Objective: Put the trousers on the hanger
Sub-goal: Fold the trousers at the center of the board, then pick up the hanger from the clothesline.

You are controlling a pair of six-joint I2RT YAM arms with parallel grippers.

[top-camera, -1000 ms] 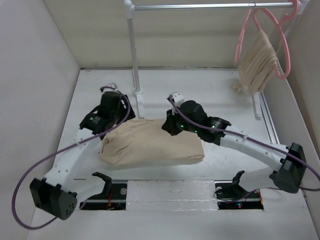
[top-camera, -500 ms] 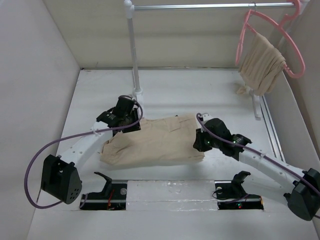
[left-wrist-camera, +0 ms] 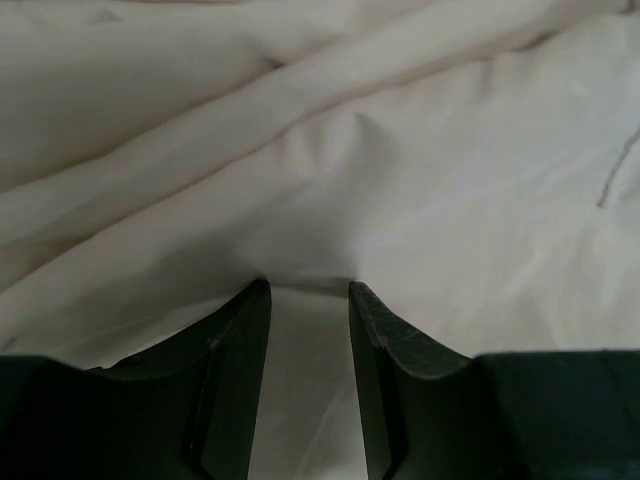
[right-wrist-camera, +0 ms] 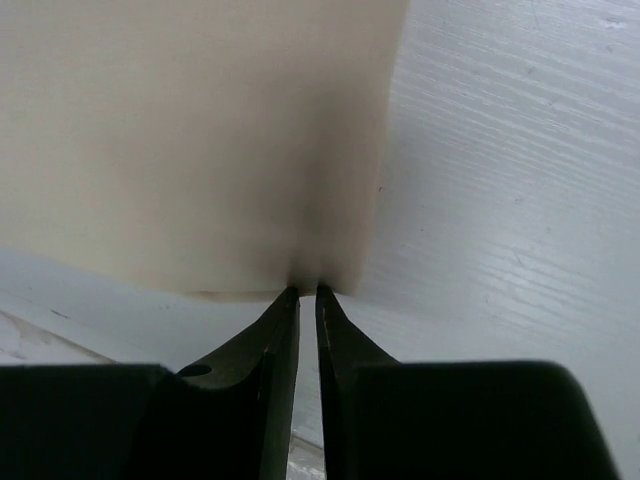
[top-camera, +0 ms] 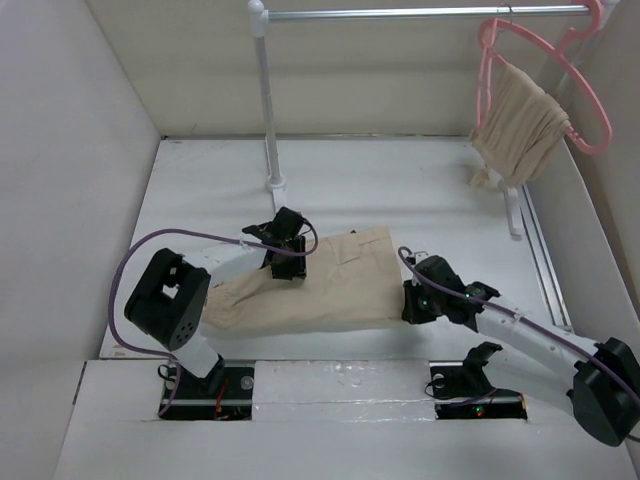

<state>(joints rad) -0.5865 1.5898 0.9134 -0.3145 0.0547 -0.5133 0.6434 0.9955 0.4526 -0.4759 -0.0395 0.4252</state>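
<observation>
White tabletop, pale walls: at left, the left gripper bears down on the trousers, its jaws partly open just above the cloth. The beige trousers lie spread across the table's middle, near the arm bases. At their right edge the right gripper pinches the cloth, jaws almost touching. Far right, pink hangers dangle from the rail with a smaller garment.

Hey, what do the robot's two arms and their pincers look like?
The left arm and right arm are white links between chunky black joint housings, each trailed by a purple cable. The left pincer and right pincer each have two dark, tapering fingers.
</observation>
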